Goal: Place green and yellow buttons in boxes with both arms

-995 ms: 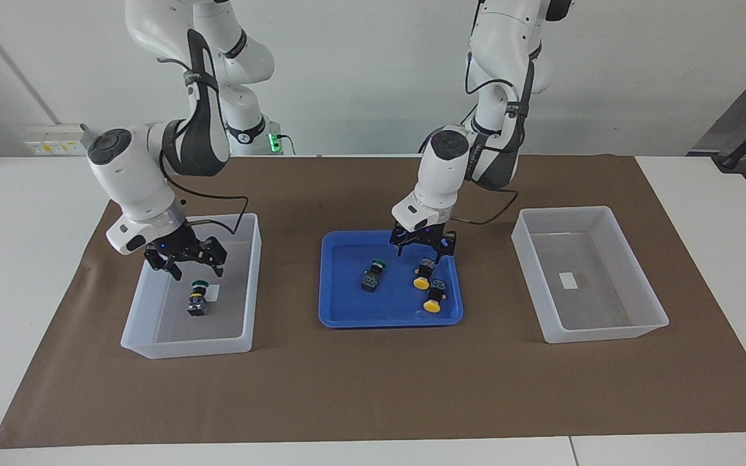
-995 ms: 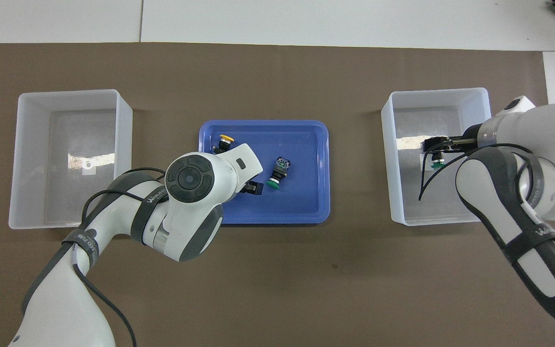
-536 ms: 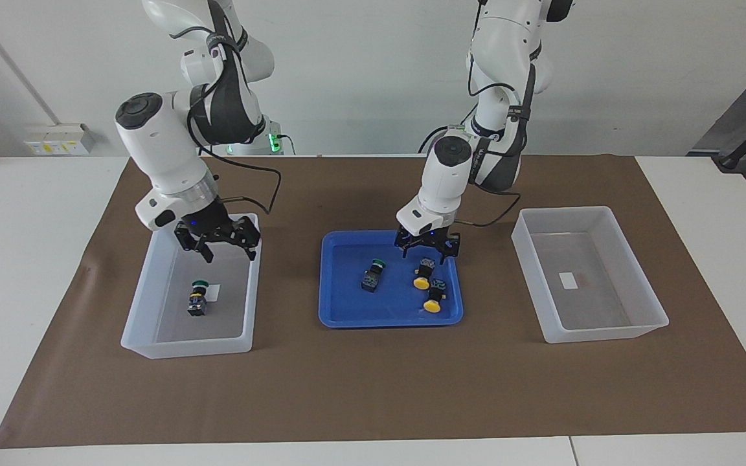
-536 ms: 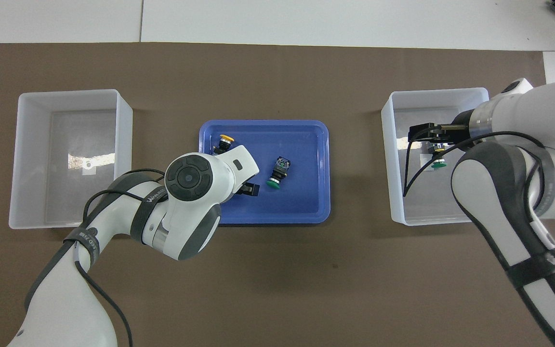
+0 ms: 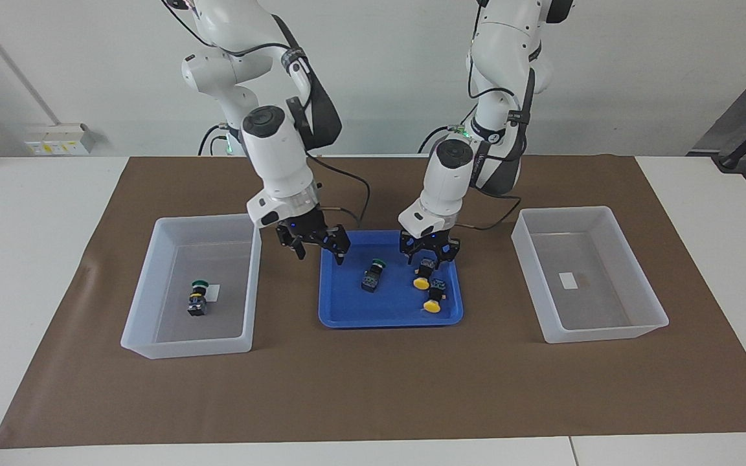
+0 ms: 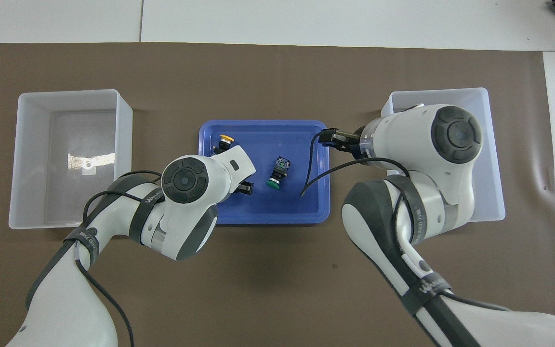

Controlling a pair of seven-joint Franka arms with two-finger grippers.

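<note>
Swinging away from its box, the right gripper (image 5: 318, 244) now hangs over the edge of the blue tray (image 5: 347, 316) at the right arm's end, fingers spread and empty; a second ago it was still inside that box. From the facing camera, the box at the right arm's end (image 5: 146, 317) holds one green button (image 5: 198, 298), lying by the label. The left gripper (image 5: 430, 254) has dropped lower over the tray and sits right on the yellow button (image 5: 422, 275) nearer the robots, fingers apart at either side of its black body, not closed. A second yellow button (image 5: 435, 298) lies just beside it, farther from the robots, and the other green button (image 5: 372, 274) lies on its side mid-tray. The box at the left arm's end (image 5: 645, 304) has only its sticker.

From overhead, the left arm covers its gripper; one yellow button (image 6: 224, 142) peeks out past the wrist. The tray's green button (image 6: 277, 174) lies apart from it. The right gripper (image 6: 331, 138) pokes over the tray's rim (image 6: 325, 193), and its arm covers much of its box (image 6: 492, 159). The other box (image 6: 29, 159) shows fully.
</note>
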